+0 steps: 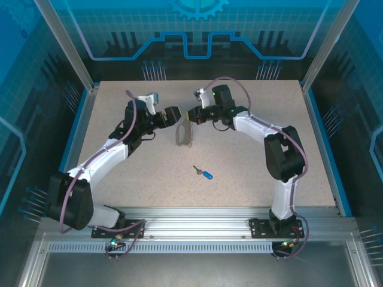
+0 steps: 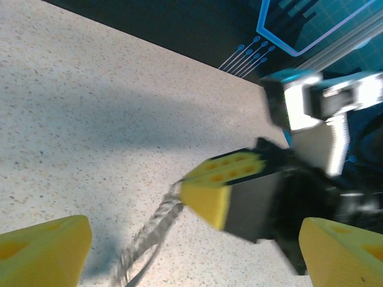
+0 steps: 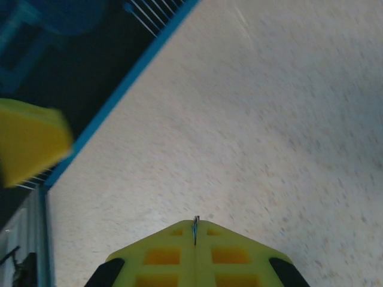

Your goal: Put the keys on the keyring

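The key, small and silver with a blue head, lies flat on the table in front of both grippers, free of them. The keyring hangs as a grey loop and chain from my right gripper. That gripper is shut, with a thin metal edge of the keyring pinched between its yellow tips. My left gripper faces it from the left. In the left wrist view the left gripper stands open, its fingertips wide apart on either side of the dangling keyring, not touching it.
The speckled table is bounded by blue rails at the left and right and a dark back wall. The right arm's elbow stands right of the key. One yellow fingertip of the left gripper shows at the left in the right wrist view.
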Motion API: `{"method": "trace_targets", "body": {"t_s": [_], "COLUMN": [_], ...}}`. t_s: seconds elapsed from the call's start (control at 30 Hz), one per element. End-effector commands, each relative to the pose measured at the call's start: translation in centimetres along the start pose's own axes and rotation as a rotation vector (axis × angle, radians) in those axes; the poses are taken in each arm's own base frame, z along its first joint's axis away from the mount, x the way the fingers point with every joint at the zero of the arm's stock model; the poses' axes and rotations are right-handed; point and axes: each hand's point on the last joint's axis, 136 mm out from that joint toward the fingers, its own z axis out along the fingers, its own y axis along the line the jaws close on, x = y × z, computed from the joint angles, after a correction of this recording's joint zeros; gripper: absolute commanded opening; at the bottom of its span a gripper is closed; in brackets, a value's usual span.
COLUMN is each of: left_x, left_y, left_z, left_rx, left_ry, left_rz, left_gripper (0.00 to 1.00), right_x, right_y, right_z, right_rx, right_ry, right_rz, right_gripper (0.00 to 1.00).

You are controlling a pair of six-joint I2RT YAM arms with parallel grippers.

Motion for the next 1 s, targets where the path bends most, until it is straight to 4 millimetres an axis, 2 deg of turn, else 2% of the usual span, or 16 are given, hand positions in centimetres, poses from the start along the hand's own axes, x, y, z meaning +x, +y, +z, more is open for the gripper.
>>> {"method": "trace_targets", "body": {"t_s": [0.0,0.17,0.3,0.43,0.53,0.73,0.87,0.97], "left_x": [-2.6,-4.2,-5.8,-7.4,-7.8,-7.4,-6.0,-4.4], "left_y": [-2.1,-2.7,-3.2,-3.4,-4.3,-6.0,-5.9,-7.1], "left_z": [-1.6,-2.1,-2.4,-2.4,-1.9,-0.5,0.3,0.2], "left_rx": [0.075,0.138,0.197,0.246,0.314,0.482,0.546,0.622], "left_ry": [-0.044,-0.077,-0.113,-0.145,-0.134,-0.065,-0.026,0.002], "left_rz": [0.055,0.089,0.11,0.116,0.123,0.076,0.016,-0.001], "left_gripper": [0.88,0.81,0.73,0.68,0.62,0.46,0.31,0.27], "right_x": [-3.4,-6.4,-7.9,-8.1,-7.9,-7.6,-7.6,-7.6], "right_y": [3.7,5.6,6.1,6.8,7.5,7.9,7.6,7.0], "right_z": [-2.8,-4.7,-6.0,-6.8,-7.2,-7.7,-7.7,-7.5], "right_rx": [-0.106,-0.198,-0.258,-0.305,-0.327,-0.334,-0.309,-0.276], "right_ry": [-0.042,-0.105,-0.143,-0.146,-0.142,-0.153,-0.168,-0.174], "right_rz": [-0.086,-0.139,-0.15,-0.161,-0.175,-0.179,-0.168,-0.154], "right_gripper": [0.0,0.0,0.0,0.0,0.0,0.0,0.0,0.0]}}
